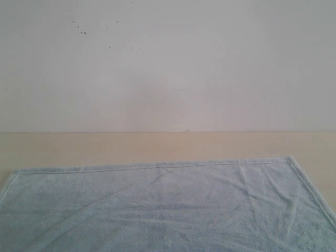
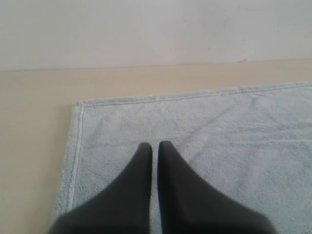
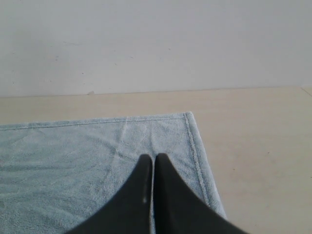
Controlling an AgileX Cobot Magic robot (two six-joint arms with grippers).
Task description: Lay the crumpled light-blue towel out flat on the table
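A: How far along is this looking?

B: Nearly done, I'm judging. The towel (image 1: pixel 168 205) is lying open on the worktop (image 1: pixel 157 144), its far hem running straight and both far corners showing square, with no bunching anywhere in view.

A: Anything wrinkling?

B: A few faint creases are crossing the pile, mostly toward the right far corner. Nothing is folding over itself.

A: What are the tools doing?

B: The left tool (image 2: pixel 154 145) is sitting over the towel, a little in from its left far corner, jaws pressed together and gripping nothing. The right tool (image 3: pixel 153 157) is sitting near the right far corner, jaws likewise together and empty.

A: Are they touching the cloth?

B: I'm not managing to tell from the wrist views, and the exterior view isn't showing either arm.

A: So what is remaining?

B: The near part of the towel is running out of frame, so I'm not vouching for that side. If it is lying as flat as the far side, only a light smoothing of those creases is left — or nothing at all
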